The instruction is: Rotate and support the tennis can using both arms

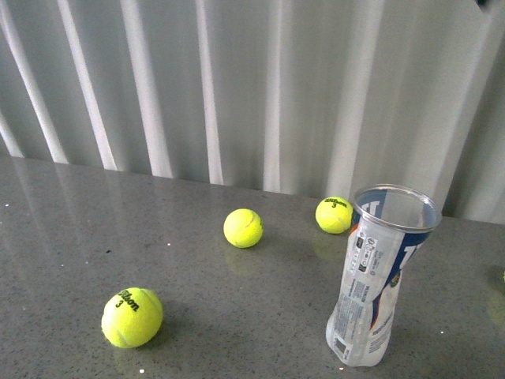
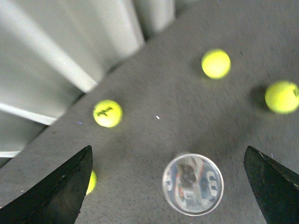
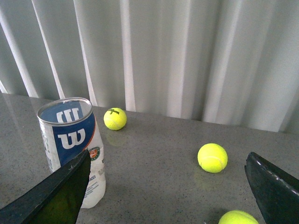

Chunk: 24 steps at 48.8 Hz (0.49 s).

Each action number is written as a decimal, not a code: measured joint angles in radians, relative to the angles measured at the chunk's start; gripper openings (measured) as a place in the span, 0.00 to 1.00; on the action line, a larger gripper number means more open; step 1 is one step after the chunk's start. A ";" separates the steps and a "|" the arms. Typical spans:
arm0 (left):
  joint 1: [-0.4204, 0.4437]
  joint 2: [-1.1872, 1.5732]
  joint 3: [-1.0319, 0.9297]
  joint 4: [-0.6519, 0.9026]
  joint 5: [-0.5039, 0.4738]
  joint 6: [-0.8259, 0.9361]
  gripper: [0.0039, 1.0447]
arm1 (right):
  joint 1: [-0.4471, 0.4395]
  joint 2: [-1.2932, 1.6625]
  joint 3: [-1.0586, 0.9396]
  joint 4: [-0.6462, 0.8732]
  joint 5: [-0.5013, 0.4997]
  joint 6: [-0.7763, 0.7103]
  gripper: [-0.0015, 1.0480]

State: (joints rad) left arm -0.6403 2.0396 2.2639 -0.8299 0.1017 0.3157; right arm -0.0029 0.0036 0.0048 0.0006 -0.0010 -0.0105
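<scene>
Our front view looks forward and slightly down across the table (image 1: 71,229) toward the curtain (image 1: 237,87), neither arm in frame. Our left wrist view looks almost straight down (rather blurred) into the open can (image 2: 192,184), from above it. Our right wrist view sits low, near the tabletop, facing the curtain. All three share the can and the balls (image 1: 243,227).

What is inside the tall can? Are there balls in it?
No balls show inside the can. It stands open, and from above you see down to its bottom, with only blurry label print. Five balls lie outside on the table. The label hides parts of the inside.
</scene>
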 joint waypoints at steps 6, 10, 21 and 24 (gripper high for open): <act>0.151 -0.283 -0.316 0.248 -0.017 -0.123 0.94 | 0.000 0.000 0.000 0.000 0.000 0.000 0.93; 0.262 -0.430 -0.500 0.337 -0.015 -0.185 0.94 | 0.000 0.000 0.000 0.000 -0.002 0.000 0.93; 0.461 -0.659 -0.918 0.475 0.022 -0.274 0.92 | 0.000 0.000 0.000 0.000 -0.002 0.000 0.93; 0.487 -0.734 -1.066 0.680 -0.101 -0.288 0.84 | 0.000 0.000 0.000 0.000 -0.001 0.000 0.93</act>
State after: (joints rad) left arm -0.1532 1.3060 1.1976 -0.1497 0.0002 0.0273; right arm -0.0029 0.0036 0.0048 0.0006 -0.0021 -0.0105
